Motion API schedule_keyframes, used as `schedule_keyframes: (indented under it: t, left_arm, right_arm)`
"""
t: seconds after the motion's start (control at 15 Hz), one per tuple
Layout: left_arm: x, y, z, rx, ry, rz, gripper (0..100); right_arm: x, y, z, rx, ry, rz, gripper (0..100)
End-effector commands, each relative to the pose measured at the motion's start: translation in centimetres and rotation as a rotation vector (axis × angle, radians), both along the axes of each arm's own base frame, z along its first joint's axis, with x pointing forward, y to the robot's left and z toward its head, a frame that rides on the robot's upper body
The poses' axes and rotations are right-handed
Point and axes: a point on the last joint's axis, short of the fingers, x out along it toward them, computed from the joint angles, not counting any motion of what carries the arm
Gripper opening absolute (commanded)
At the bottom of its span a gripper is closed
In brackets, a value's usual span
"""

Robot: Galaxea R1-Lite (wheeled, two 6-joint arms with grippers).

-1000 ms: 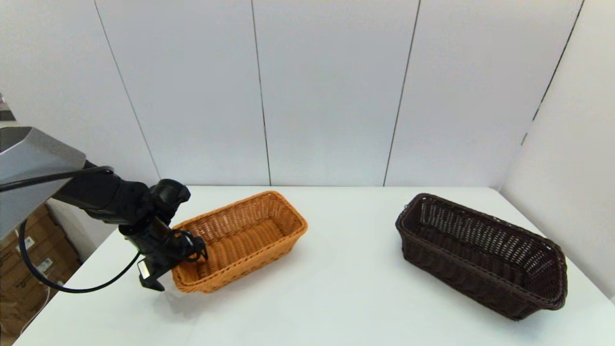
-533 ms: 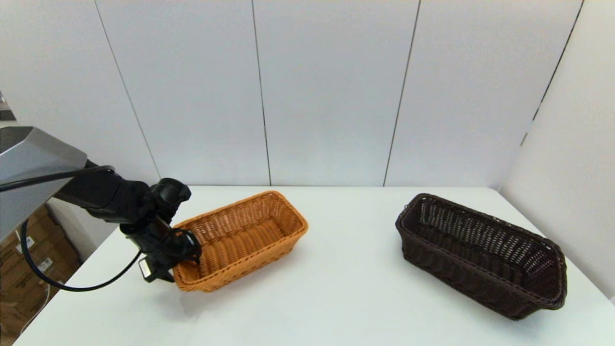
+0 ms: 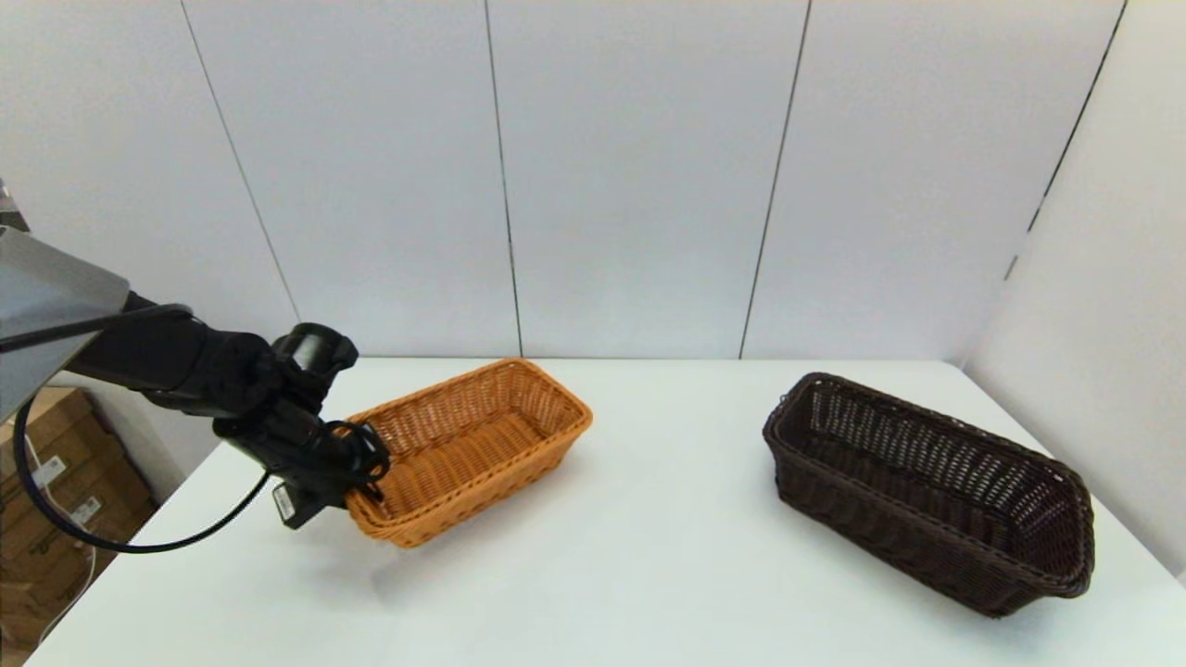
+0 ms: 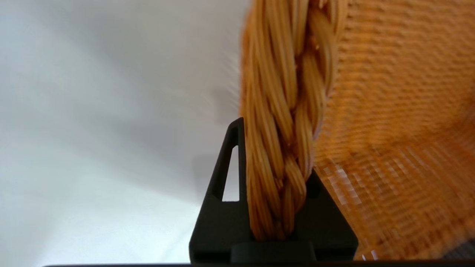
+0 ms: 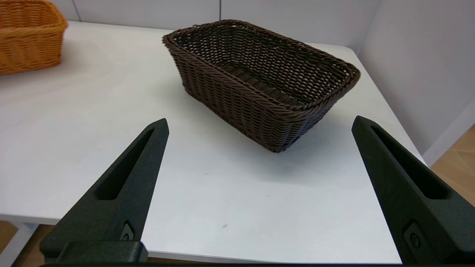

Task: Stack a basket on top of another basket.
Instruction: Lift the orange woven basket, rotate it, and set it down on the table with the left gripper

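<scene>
The orange-tan basket (image 3: 473,445) is at the table's left, tilted, with its near left end raised and a shadow under it. My left gripper (image 3: 357,482) is shut on the braided rim of that end. In the left wrist view the rim (image 4: 282,129) fills the gap of the left gripper (image 4: 276,159), with a black finger (image 4: 222,207) pressed against it. The dark brown basket (image 3: 927,486) rests flat at the right. My right gripper (image 5: 259,121) hangs open off the table's front edge, short of the dark brown basket (image 5: 259,74). The orange-tan basket (image 5: 29,33) shows far off.
The white table (image 3: 649,574) has grey wall panels behind it, and a wall (image 3: 1093,324) stands close along its right side. Cardboard boxes (image 3: 56,482) sit on the floor beyond the left edge.
My left gripper has risen and shifted a little to the right with the orange-tan basket's rim in it, lifting that end and tilting the basket. The dark brown basket has not moved.
</scene>
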Motion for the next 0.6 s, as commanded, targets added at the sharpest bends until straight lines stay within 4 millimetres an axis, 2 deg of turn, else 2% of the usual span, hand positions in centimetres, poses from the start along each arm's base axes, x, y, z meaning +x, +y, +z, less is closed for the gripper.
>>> schedule_keyframes:
  t: [0.07, 0.27, 0.47, 0.6]
  left_arm:
    - [-1.3, 0.3, 3.3, -0.144, -0.079, -0.036, 0]
    - [-2.1, 0.3, 5.1, -0.205, -0.127, -0.070, 0]
    - [-2.5, 0.1, 5.1, -0.198, -0.136, -0.118, 0]
    - [-2.8, -0.9, 5.2, -0.179, -0.144, -0.180, 0]
  right_arm:
    - [0.0, 0.0, 0.0, -0.001, 0.002, 0.001, 100]
    - [0.0, 0.0, 0.0, -0.001, 0.000, 0.001, 100]
    - [0.0, 0.0, 0.0, -0.001, 0.000, 0.001, 100]
    - [0.0, 0.0, 0.0, -0.001, 0.000, 0.001, 100]
